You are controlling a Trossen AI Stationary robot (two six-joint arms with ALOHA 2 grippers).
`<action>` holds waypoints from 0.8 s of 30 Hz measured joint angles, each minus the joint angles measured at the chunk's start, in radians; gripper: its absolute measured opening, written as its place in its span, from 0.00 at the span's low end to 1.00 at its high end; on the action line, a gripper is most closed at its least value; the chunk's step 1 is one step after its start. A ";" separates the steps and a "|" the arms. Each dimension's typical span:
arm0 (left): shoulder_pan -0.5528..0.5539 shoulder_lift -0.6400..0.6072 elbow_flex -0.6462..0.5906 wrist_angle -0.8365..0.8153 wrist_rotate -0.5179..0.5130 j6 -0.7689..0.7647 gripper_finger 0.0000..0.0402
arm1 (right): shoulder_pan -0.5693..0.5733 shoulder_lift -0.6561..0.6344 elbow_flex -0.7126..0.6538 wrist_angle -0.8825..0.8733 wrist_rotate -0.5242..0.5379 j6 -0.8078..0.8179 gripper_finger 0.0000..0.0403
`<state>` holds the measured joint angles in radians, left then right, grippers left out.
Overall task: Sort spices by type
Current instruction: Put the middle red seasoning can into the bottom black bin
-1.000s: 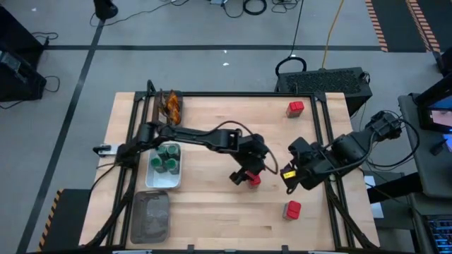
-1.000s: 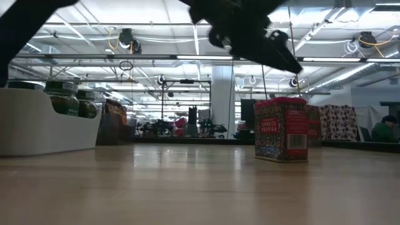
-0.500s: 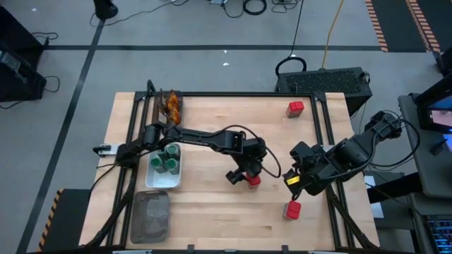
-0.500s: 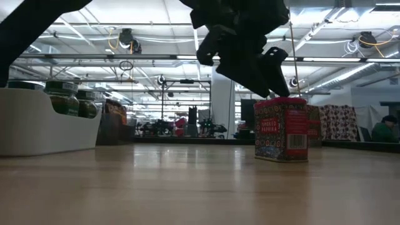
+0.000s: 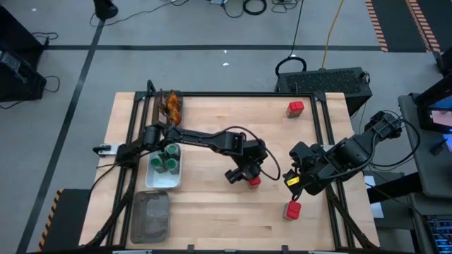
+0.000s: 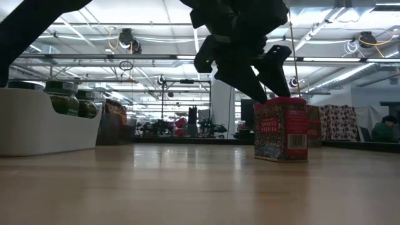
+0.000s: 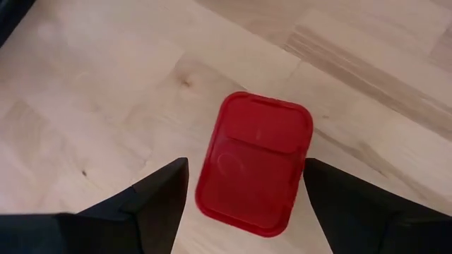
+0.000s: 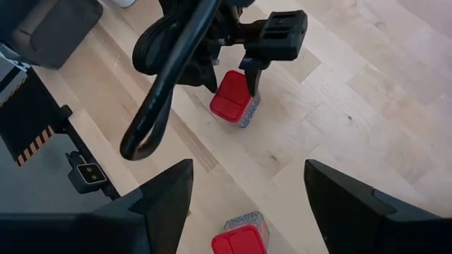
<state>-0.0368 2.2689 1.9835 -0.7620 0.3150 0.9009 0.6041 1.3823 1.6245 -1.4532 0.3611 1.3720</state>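
Note:
A red boxy packet (image 7: 254, 162) stands upright on the table near its middle (image 5: 253, 180), with printed sides showing in the low view (image 6: 281, 128). My left gripper (image 7: 246, 168) is open just above it and points down, one finger on each side of the packet's red lid, a thin gap showing at each. My right gripper (image 8: 247, 173) is open and holds nothing, hovering right of this packet (image 5: 293, 180). Two more red packets stand at the far right (image 5: 295, 107) and near right (image 5: 292, 209). Green-lidded jars (image 5: 167, 159) sit in a white tray. Orange sachets (image 5: 171, 106) lie at the far left.
A grey tray (image 5: 150, 215) lies at the near left, just nearer than the white jar tray (image 5: 157, 182). A black frame rail (image 5: 326, 134) runs along the table's right side. Bare wood lies between the middle packet and the trays.
My left gripper has come down over the middle red packet, and its open fingers have dropped from well above it to the level of its lid. The packet has stayed in place. My right arm has shifted slightly toward the near right.

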 joint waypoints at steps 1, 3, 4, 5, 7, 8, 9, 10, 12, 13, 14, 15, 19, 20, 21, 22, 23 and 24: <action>-0.002 0.000 0.000 -0.001 0.000 0.000 0.71 | 0.000 0.000 0.000 0.000 0.000 0.000 0.63; -0.006 0.007 0.000 -0.001 0.000 0.006 0.71 | 0.000 0.000 0.000 0.000 0.000 0.000 0.63; -0.007 0.011 0.001 0.003 -0.001 0.006 0.71 | 0.000 0.000 0.000 0.000 0.000 0.000 0.63; -0.008 0.014 0.001 0.000 -0.006 0.005 0.71 | 0.000 0.000 0.000 0.001 0.000 0.000 0.63; -0.010 0.030 0.000 0.001 -0.012 0.005 0.71 | 0.000 0.000 0.000 0.001 0.000 0.000 0.63; -0.011 0.036 0.000 0.001 -0.014 0.005 0.71 | 0.000 0.000 0.000 0.001 0.000 0.000 0.63; -0.011 0.044 0.000 0.001 -0.017 0.004 0.71 | 0.000 0.000 0.000 0.002 0.000 0.000 0.63; -0.011 0.052 0.000 0.001 -0.022 0.003 0.71 | 0.000 0.000 0.000 0.002 0.000 0.000 0.63; -0.014 0.066 0.000 0.003 -0.037 0.001 0.71 | 0.000 0.000 0.000 0.003 0.000 0.000 0.63; -0.015 0.070 0.000 0.007 -0.041 -0.001 0.71 | 0.000 0.000 0.000 0.003 0.000 0.000 0.63; -0.017 0.071 0.000 0.007 -0.047 -0.001 0.71 | 0.000 0.000 0.000 0.004 0.000 0.000 0.63; -0.018 0.071 0.000 0.006 -0.049 -0.002 0.71 | 0.000 0.000 0.000 0.004 0.000 0.000 0.63; -0.024 0.071 0.000 0.014 -0.054 -0.002 0.71 | 0.000 0.000 0.000 0.004 0.000 0.000 0.63; -0.024 0.071 0.000 0.013 -0.054 -0.002 0.71 | 0.000 0.000 0.000 0.004 0.000 0.000 0.63; -0.024 0.071 0.000 0.012 -0.054 -0.002 0.71 | 0.000 0.000 0.000 0.004 0.000 -0.001 0.63; -0.023 0.071 0.000 0.012 -0.054 -0.002 0.71 | 0.000 0.000 0.000 0.004 0.000 -0.003 0.63; -0.023 0.070 0.000 0.012 -0.054 -0.003 0.71 | 0.000 0.000 0.000 0.004 0.000 -0.004 0.63; -0.023 0.070 0.000 0.012 -0.054 -0.003 0.71 | 0.000 0.000 0.000 0.004 0.000 -0.006 0.63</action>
<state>-0.0602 2.3394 1.9831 -0.7498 0.2607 0.8975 0.6041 1.3823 1.6245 -1.4490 0.3607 1.3659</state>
